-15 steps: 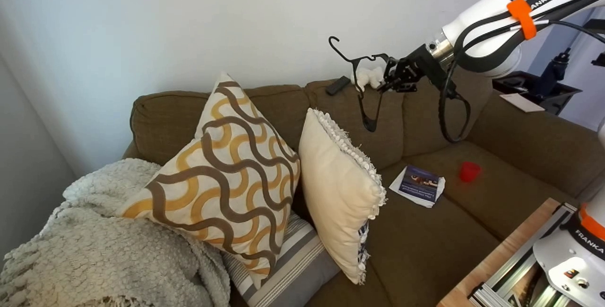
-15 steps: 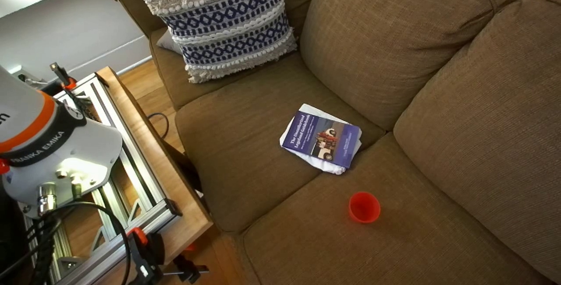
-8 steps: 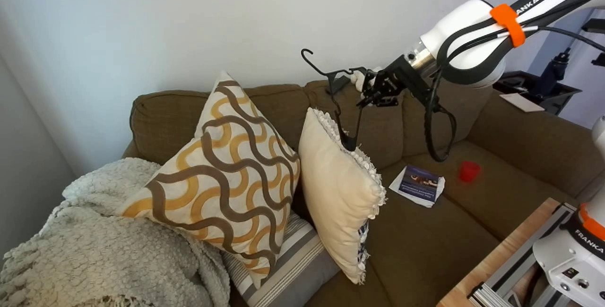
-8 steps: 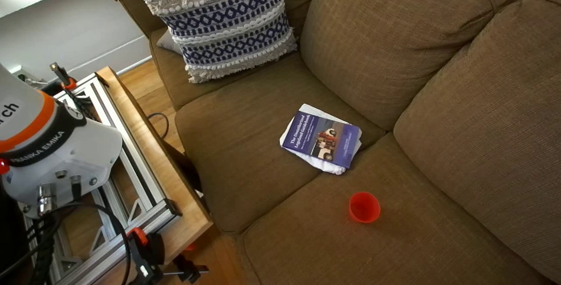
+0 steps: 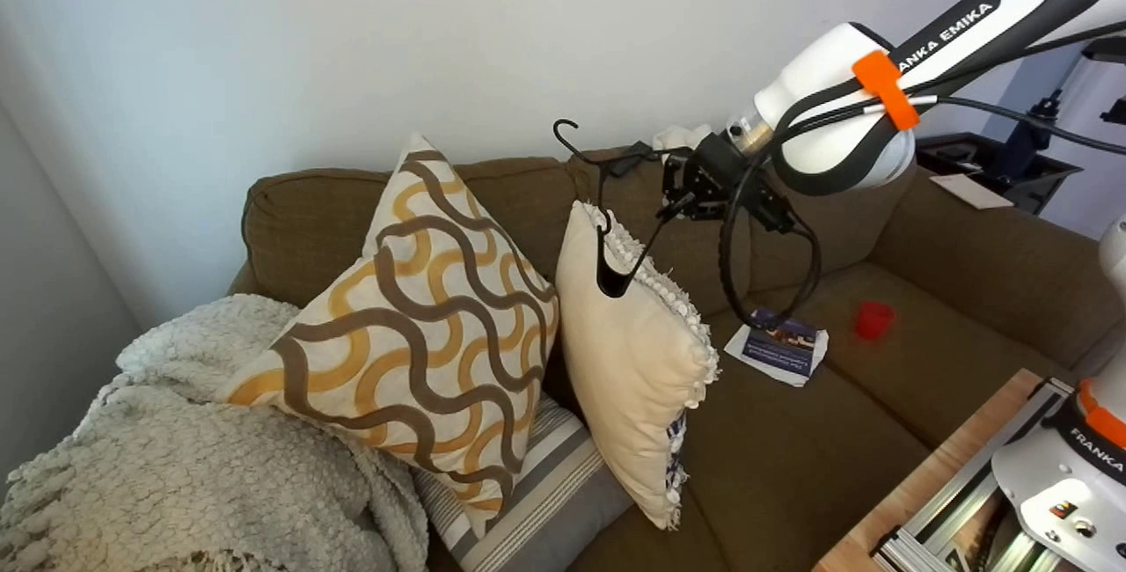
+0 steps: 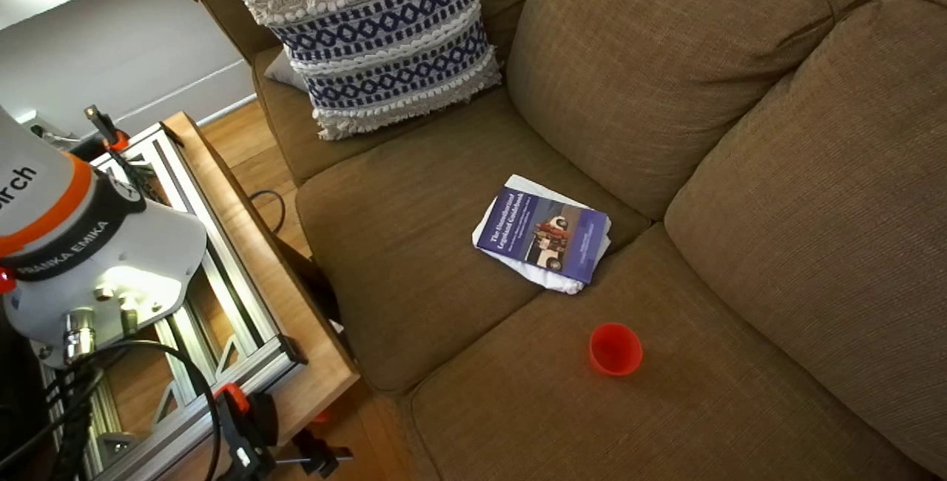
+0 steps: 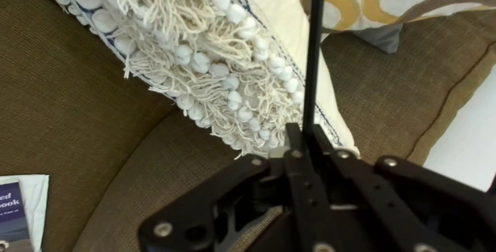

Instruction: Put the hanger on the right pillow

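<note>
My gripper (image 5: 671,189) is shut on the thin black hanger (image 5: 613,283) and holds it above the sofa. The hook points up and left, and the lower end overlaps the right pillow's upper part in an exterior view; I cannot tell whether they touch. The right pillow (image 5: 629,370) is cream with a fringed edge and stands on its side. Its blue-patterned, fringed face shows in an exterior view (image 6: 385,37). In the wrist view the hanger (image 7: 314,42) rises between the fingertips of my gripper (image 7: 307,130), and the fringed pillow (image 7: 186,50) lies beyond.
A larger wavy mustard-and-white pillow (image 5: 422,317) leans left of the cream one. A striped grey cushion (image 5: 550,484) and a fluffy blanket (image 5: 220,458) lie by it. A book (image 6: 544,233) and a red cup (image 6: 615,350) sit on the seat. A dark remote (image 5: 629,158) lies on the backrest.
In an exterior view my gripper has moved left and down with the hanger, whose lower end is now in front of the cream pillow's upper edge. The pillows, book and cup have not moved.
</note>
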Robot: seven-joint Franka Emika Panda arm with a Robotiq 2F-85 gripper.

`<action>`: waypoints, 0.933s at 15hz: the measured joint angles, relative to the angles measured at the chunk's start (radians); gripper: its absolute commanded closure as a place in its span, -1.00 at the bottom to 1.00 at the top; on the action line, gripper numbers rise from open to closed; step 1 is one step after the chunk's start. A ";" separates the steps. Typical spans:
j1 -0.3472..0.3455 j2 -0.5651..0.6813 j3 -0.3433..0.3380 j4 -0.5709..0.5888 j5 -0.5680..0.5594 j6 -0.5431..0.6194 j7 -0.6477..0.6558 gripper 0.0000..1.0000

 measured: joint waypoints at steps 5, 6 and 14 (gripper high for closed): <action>-0.143 0.090 0.180 0.065 0.099 -0.070 0.018 0.96; -0.193 0.106 0.239 0.088 0.105 -0.081 0.026 0.96; -0.586 0.385 0.614 0.346 0.416 -0.238 -0.115 0.96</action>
